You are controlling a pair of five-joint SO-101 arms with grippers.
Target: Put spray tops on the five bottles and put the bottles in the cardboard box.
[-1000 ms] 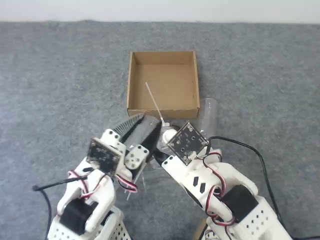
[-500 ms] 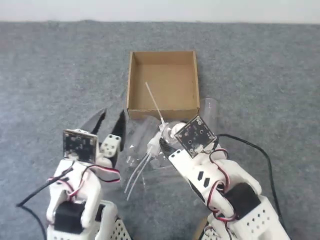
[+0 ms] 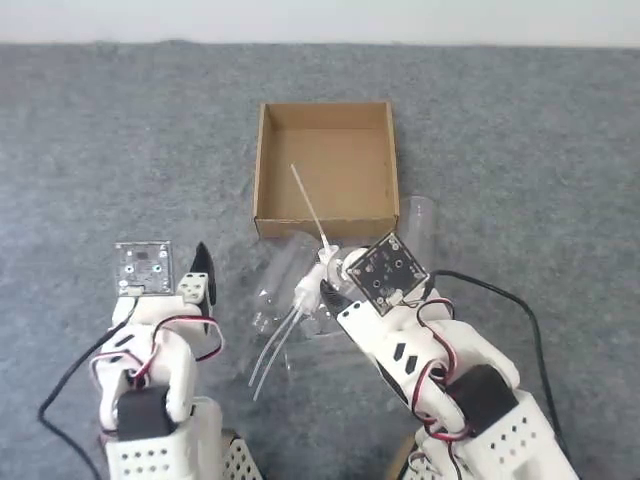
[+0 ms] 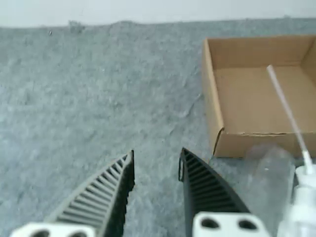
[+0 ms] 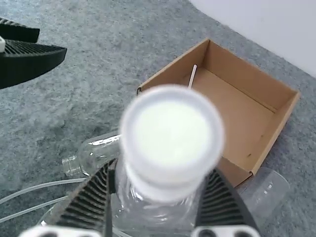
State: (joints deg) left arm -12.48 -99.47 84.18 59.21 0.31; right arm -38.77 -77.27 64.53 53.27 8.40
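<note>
Right gripper (image 5: 160, 173) clamped on bottle, loose spray top's tube (image 3: 308, 205) aimed into box (image 3: 325, 226). Left gripper (image 4: 157, 154) parted. Another bottle lying flat.

We noted the cardboard box (image 3: 325, 165) straight ahead of the right gripper (image 5: 160, 192) and ahead-right of the left gripper (image 4: 156, 157). One bottle (image 5: 170, 133) sat between the right gripper's fingers. A loose bottle (image 3: 278, 285) and spray tops (image 3: 303, 295) lay between the grippers on the table (image 3: 100, 150). Another bottle (image 3: 418, 228) lay right of the right gripper, beside the box's corner. A tube (image 3: 308, 205) leaned over the box's near wall.
</note>
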